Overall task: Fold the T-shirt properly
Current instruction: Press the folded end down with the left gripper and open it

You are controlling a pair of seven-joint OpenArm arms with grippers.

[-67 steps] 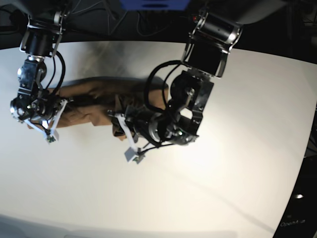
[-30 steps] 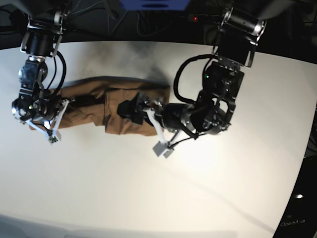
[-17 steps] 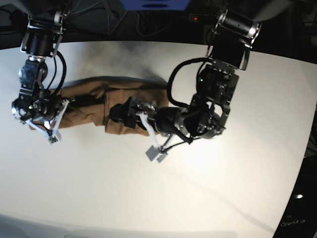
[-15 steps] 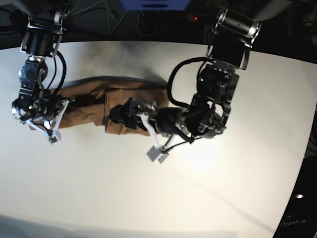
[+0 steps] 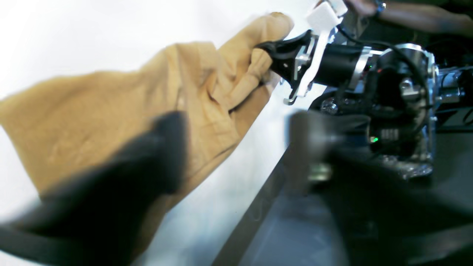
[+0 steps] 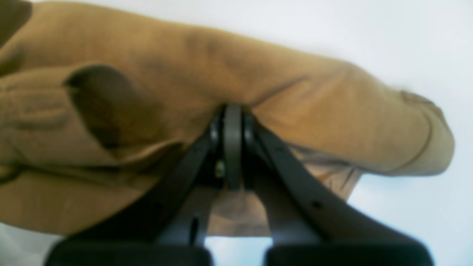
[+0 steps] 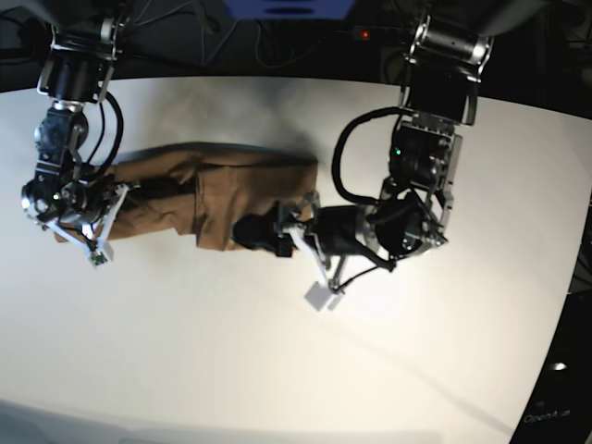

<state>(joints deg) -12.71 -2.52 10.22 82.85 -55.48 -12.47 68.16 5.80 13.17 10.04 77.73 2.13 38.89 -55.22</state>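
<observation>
The tan-brown T-shirt (image 7: 222, 199) lies as a long folded strip on the white table (image 7: 277, 361), with one layer laid over its right half. My right gripper (image 7: 74, 229) is shut on the shirt's left end. The right wrist view shows its closed fingertips (image 6: 232, 114) pinching a fold of the cloth (image 6: 314, 111). My left gripper (image 7: 259, 231) is open at the strip's lower right edge. In the left wrist view its blurred dark fingers (image 5: 147, 166) stand apart over the shirt (image 5: 111, 107). The right gripper (image 5: 273, 51) also shows there, holding the far end.
The table's dark edge curves along the right side (image 7: 573, 277) and shows in the left wrist view (image 5: 258, 207). Black cables loop from both arms (image 7: 347, 157). Bare white table surface lies in front of the shirt.
My left gripper has slid right along the shirt, from over the folded layer to its lower right edge. The right arm and the shirt's left end have not moved.
</observation>
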